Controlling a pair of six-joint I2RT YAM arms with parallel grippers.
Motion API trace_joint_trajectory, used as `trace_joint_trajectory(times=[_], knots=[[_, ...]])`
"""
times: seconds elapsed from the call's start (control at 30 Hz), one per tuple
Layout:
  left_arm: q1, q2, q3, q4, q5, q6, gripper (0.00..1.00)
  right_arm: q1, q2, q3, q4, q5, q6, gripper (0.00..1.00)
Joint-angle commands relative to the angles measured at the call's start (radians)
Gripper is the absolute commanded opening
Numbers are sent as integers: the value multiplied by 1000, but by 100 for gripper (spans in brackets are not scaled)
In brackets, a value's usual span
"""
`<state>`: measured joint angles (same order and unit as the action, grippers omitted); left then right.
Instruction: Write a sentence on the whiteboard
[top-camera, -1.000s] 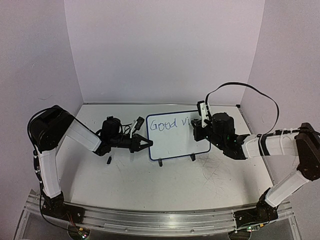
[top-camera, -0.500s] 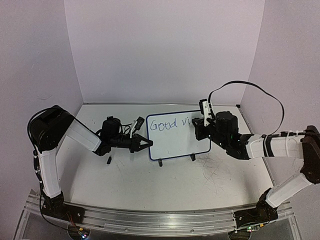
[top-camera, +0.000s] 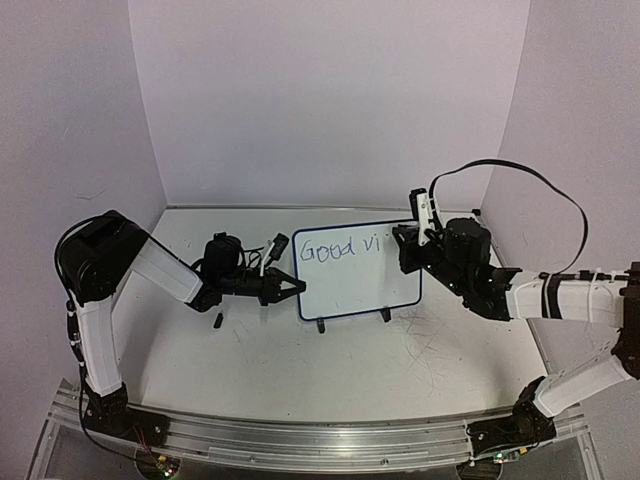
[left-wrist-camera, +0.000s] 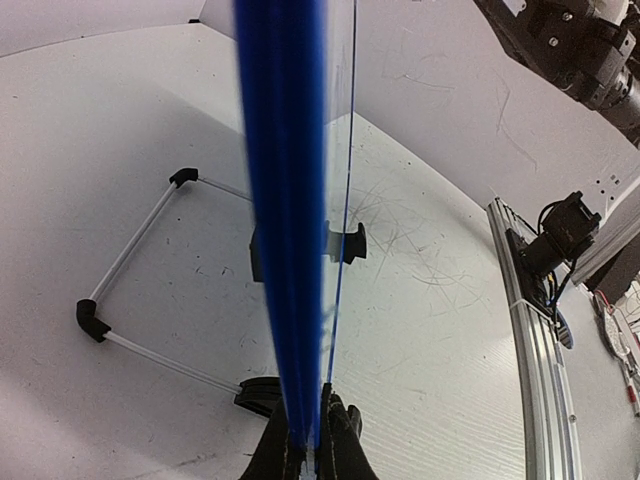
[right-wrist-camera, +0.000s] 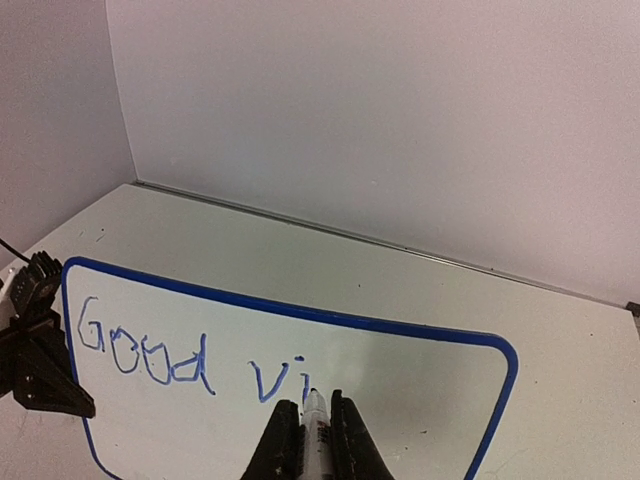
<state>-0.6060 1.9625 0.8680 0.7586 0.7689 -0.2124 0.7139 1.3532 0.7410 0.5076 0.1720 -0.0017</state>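
Two black feet prop the whiteboard upright on the table. Left gripper clamped on its left frame edge. Right gripper closed round a marker, tip at the board just right of the sentence, which reads "Good vi".

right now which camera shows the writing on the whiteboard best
Right wrist: the writing reads "Good vi" large, facing the camera. Top external shows it small but legible. Left wrist sees only the whiteboard edge-on, no writing.

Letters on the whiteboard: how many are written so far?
6. "Good" gives four, at the whiteboard's upper left; "v" and "i" follow after a gap. The marker beside "i" may hide a stroke.
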Motion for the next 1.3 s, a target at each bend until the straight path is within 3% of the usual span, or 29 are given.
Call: trace_joint_trajectory(times=[0.0,1.27], knots=[[12,-20,0,-23,-107,46,0,-4,26,31,19,4,-43,0],[12,-29,3,-41,-105,56,0,-20,127,119,24,38,-36,0]])
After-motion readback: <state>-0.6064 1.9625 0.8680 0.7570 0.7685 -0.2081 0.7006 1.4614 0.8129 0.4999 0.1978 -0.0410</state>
